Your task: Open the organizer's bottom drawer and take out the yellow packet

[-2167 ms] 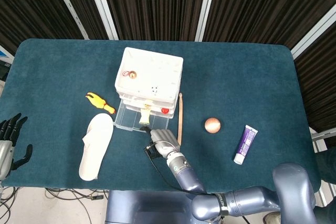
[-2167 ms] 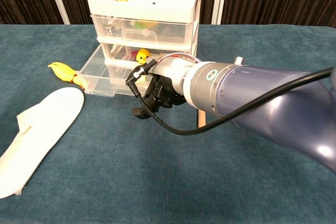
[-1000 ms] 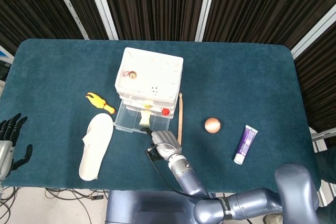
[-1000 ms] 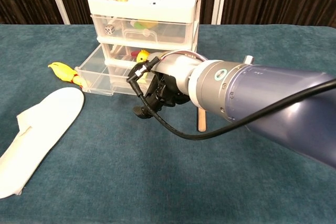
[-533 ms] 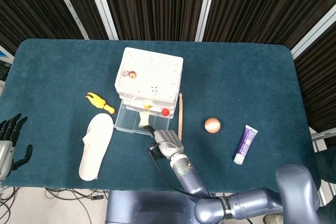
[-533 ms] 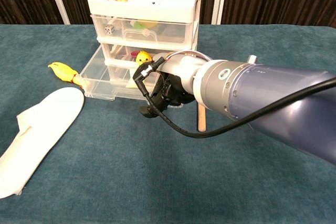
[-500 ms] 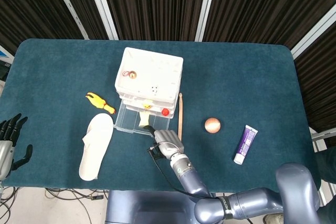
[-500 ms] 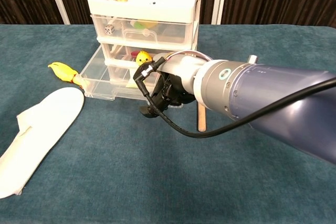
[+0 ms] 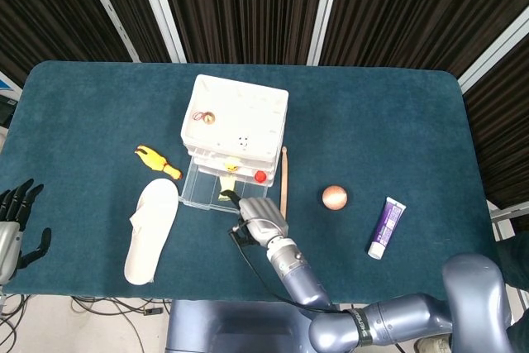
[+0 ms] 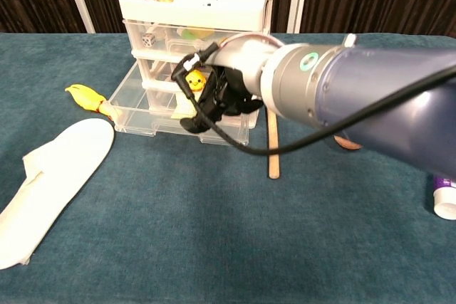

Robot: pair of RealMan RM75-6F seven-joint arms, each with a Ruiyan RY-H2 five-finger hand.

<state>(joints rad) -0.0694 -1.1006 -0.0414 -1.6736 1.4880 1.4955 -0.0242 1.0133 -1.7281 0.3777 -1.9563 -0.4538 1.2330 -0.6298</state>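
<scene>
The right hand [image 10: 217,97] has risen over the open bottom drawer [image 10: 139,113], fingers partly open near the yellow packet [image 10: 194,77]; left hand [image 9: 15,221] spread at desk [image 9: 397,121] edge.

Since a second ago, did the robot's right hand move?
Yes. The right hand has risen and gone forward, over the open bottom drawer of the organizer; before, it was down at the drawer's front edge.
</scene>
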